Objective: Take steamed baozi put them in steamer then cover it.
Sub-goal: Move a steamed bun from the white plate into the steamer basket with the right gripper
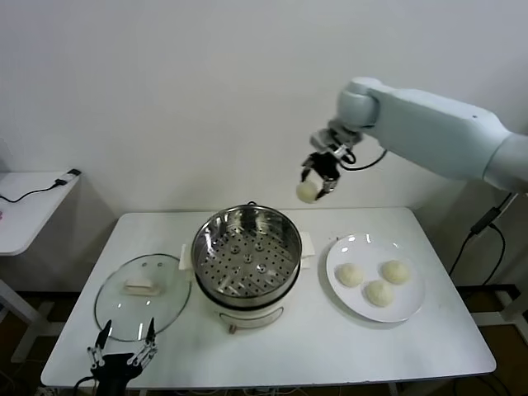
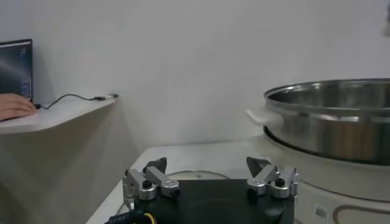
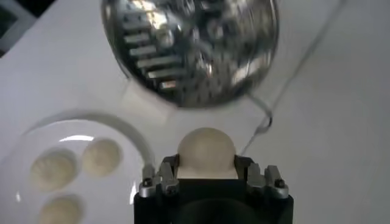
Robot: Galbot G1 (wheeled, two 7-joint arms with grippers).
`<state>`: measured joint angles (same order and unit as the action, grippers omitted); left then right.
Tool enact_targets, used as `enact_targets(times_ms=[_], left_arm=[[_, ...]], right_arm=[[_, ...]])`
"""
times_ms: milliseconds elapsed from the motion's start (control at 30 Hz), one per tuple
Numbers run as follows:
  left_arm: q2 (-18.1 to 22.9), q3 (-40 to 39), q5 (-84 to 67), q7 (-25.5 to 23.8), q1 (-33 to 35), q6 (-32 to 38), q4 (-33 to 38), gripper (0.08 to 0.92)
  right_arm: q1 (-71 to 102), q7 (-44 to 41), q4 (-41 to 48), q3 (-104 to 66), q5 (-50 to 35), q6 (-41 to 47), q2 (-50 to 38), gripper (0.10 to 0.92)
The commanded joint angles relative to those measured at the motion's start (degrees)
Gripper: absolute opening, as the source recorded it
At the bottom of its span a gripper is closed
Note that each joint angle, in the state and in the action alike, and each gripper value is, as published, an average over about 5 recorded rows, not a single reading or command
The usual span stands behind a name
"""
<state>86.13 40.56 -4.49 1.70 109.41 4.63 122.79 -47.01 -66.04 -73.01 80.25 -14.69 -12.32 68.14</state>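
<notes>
Right pincer (image 1: 316,179) grips baozi (image 1: 307,191) above labelled steamer (image 1: 247,256).

Right gripper (image 1: 318,176) raised, fingers clamped, left gripper (image 1: 122,346) low, spread

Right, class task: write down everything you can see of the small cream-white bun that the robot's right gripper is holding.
The small round cream-white bun looks smooth and doughy, domed on top. The right gripper is shut on it, black fingers pressing both sides. It hangs in the air above the white table, behind and to the right of the shiny round steel steamer, touching nothing else. Three matching buns lie on the round white plate.
</notes>
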Motion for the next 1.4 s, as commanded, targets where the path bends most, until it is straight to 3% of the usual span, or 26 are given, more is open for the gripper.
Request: enact_targets(times_ms=[33, 267, 633, 967, 1133, 1267, 1400], left_arm=[[0.0, 0.1, 0.2, 0.0, 0.1, -0.1, 0.8, 0.823], [0.5, 0.1, 0.3, 0.6, 0.2, -0.1, 1.0, 0.823], [1.1, -0.3, 0.3, 1.2, 0.3, 0.2, 0.7, 0.823], [1.3, -0.3, -0.1, 1.6, 0.6, 0.5, 0.9, 0.823], [1.5, -0.3, -0.1, 1.8, 0.5, 0.6, 0.9, 0.823], [1.4, -0.2, 0.0, 1.8, 0.6, 0.6, 1.0, 0.823], [1.3, -0.4, 0.3, 1.8, 1.0, 0.5, 1.5, 0.823]], right_arm=[[-0.6, 4.4, -10.0, 3.0, 15.6, -13.2, 8.1, 0.619], [11.6, 9.3, 3.9, 0.1, 30.7, -15.7, 11.5, 0.620], [22.7, 13.5, 14.4, -4.7, 35.3, -14.9, 14.2, 0.619], [22.9, 14.8, 17.8, -6.0, 34.0, -16.1, 14.6, 0.639], [17.4, 12.4, 13.9, -5.1, 22.7, -16.4, 12.4, 0.753], [4.7, 5.8, 7.8, 0.3, 2.7, -13.5, 7.9, 0.816], [-6.6, -1.9, 4.6, 7.9, -15.4, -3.0, -0.6, 0.822]])
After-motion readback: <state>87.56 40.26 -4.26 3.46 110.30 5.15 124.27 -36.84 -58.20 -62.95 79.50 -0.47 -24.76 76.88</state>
